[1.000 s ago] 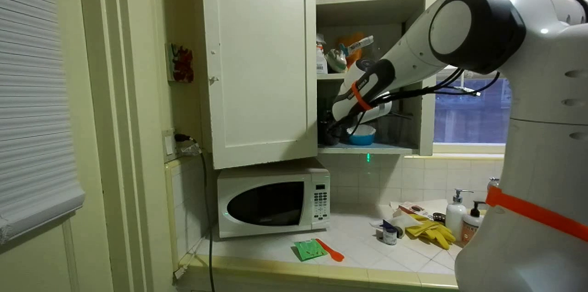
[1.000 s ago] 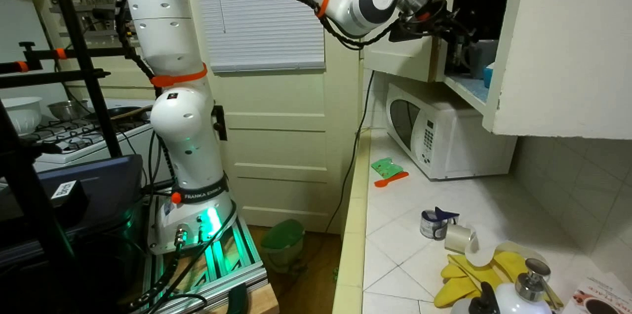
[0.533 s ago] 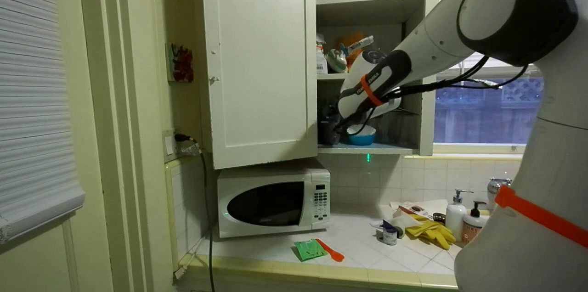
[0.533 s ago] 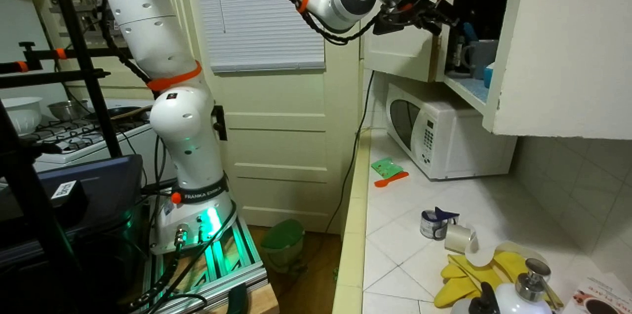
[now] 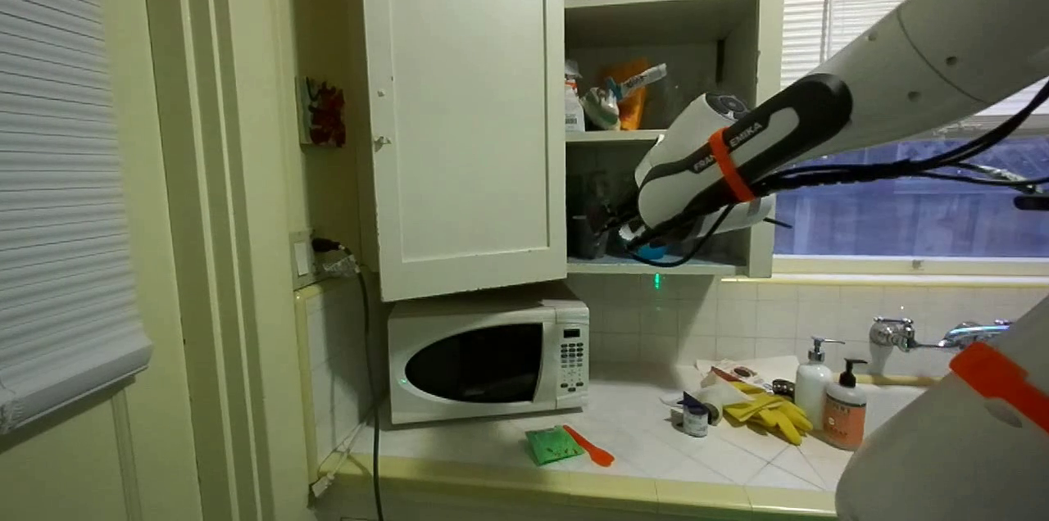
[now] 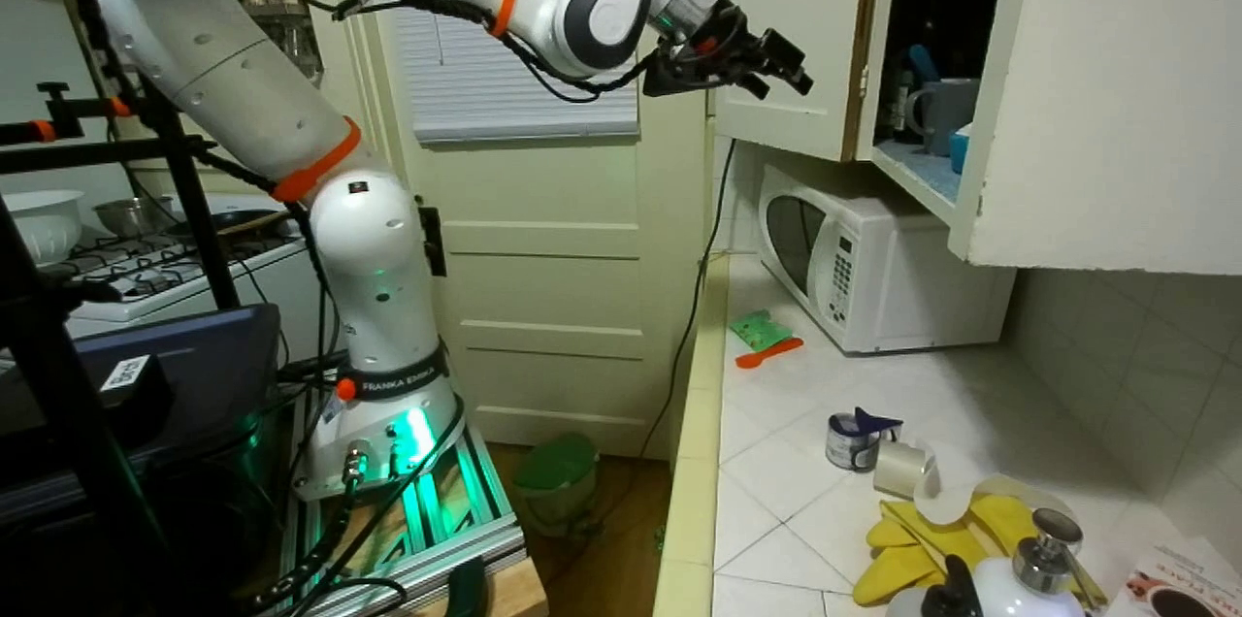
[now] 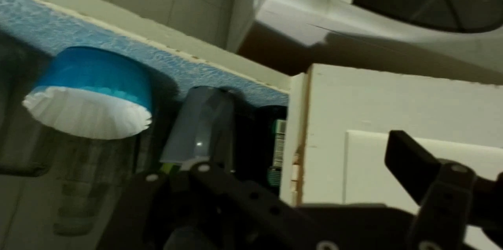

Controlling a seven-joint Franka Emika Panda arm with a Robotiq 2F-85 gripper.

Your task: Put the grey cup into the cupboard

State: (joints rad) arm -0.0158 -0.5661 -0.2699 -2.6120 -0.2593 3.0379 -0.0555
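Observation:
The cupboard (image 5: 469, 103) has its door standing open; its white side panel shows in an exterior view (image 6: 1116, 103). The grey cup (image 6: 954, 113) stands upright on the bottom shelf, handle outward, beside a blue bowl. In the wrist view, which looks upside down, the grey cup (image 7: 202, 124) is on the shelf between the blue bowl and a dark bottle. My black gripper (image 6: 782, 81) is in front of the cupboard opening, apart from the cup. Its fingers are spread with nothing between them in the wrist view (image 7: 290, 155). In an exterior view the arm partly covers the lower shelf.
The blue bowl (image 7: 94, 73) with a white fluted inside stands next to the cup. A white microwave (image 5: 488, 361) sits below the cupboard. The counter holds a green packet (image 5: 553, 446), an orange spoon (image 5: 590, 447), yellow gloves (image 5: 769, 410) and soap bottles (image 5: 813, 382).
My gripper has drawn back out of the cupboard, away from the grey cup. The cup stays on the bottom shelf. The whole arm has leaned back toward its base.

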